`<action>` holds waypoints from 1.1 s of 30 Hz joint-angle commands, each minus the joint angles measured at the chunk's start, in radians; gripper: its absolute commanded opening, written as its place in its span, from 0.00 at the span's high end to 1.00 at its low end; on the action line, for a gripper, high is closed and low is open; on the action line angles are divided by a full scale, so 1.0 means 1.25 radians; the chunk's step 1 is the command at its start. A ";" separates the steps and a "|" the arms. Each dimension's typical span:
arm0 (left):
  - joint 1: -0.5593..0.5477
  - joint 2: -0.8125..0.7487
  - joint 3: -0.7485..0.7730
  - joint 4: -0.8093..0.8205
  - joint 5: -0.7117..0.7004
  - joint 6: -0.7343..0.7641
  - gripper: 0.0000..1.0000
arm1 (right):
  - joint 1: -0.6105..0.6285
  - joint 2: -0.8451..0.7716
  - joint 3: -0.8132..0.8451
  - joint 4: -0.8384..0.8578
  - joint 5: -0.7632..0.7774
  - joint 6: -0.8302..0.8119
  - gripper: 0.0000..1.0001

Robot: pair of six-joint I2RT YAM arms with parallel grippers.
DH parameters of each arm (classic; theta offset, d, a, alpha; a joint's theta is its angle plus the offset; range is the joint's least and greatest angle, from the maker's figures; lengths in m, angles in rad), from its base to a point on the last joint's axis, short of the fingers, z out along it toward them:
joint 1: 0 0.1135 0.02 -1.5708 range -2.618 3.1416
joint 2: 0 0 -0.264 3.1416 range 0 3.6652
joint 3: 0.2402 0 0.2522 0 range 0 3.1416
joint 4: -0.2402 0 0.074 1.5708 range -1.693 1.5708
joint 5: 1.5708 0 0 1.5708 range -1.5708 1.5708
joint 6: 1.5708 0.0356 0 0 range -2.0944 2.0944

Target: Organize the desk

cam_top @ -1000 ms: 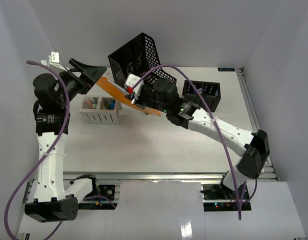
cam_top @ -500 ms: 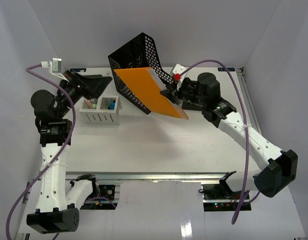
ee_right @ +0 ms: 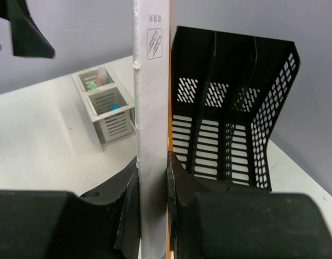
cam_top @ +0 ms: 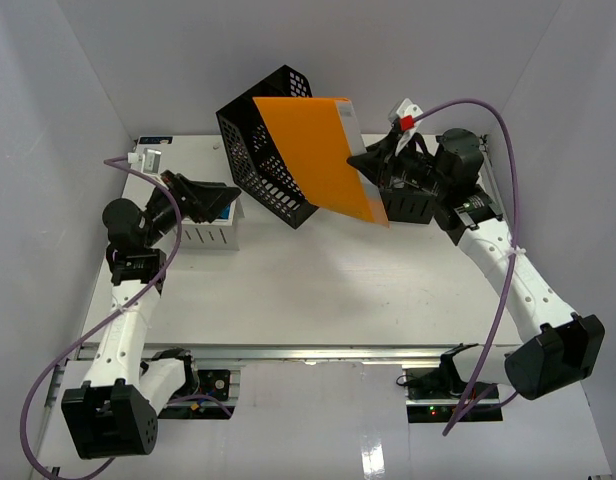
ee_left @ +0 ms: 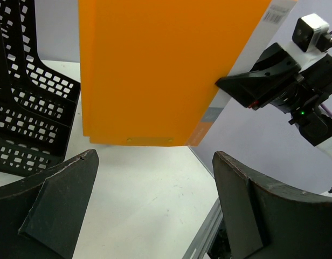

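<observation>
My right gripper (cam_top: 366, 160) is shut on an orange folder (cam_top: 323, 155) with a white spine, holding it upright in the air over the white desk (cam_top: 318, 290), just right of the black file rack (cam_top: 263, 140). In the right wrist view the folder's white spine (ee_right: 152, 108) stands clamped between my fingers, with the rack (ee_right: 230, 108) behind it. In the left wrist view the orange folder (ee_left: 160, 65) hangs ahead. My left gripper (cam_top: 223, 192) is open and empty, high over the desk by the white organizer (cam_top: 203, 235).
A black box (cam_top: 408, 195) stands behind the folder at the back right. The white organizer (ee_right: 104, 102) holds small coloured items. The metal rail (cam_top: 308, 352) runs along the desk's front edge. Grey walls close in on three sides.
My right gripper has swung the orange folder up and to the right, from tilted low to upright. My left arm has dropped lower and reached right, over the white organizer.
</observation>
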 commanded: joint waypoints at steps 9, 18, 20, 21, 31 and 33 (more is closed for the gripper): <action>-0.064 0.130 0.019 0.233 0.044 0.035 0.02 | -0.052 0.026 0.058 0.294 -0.198 0.349 0.92; -0.135 0.195 0.058 0.257 0.077 0.100 0.02 | -0.054 0.019 0.003 0.432 -0.250 0.506 0.92; -0.136 0.192 0.069 0.229 0.071 0.129 0.02 | -0.055 0.016 -0.008 0.446 -0.256 0.516 0.92; -0.136 0.188 0.072 0.213 0.069 0.147 0.02 | -0.055 0.013 -0.011 0.447 -0.258 0.519 0.92; -0.136 0.148 0.118 0.041 0.043 0.300 0.02 | -0.058 -0.010 -0.033 0.486 -0.277 0.566 0.92; -0.136 0.126 0.123 -0.004 0.011 0.342 0.02 | -0.064 -0.018 -0.031 0.486 -0.285 0.573 0.92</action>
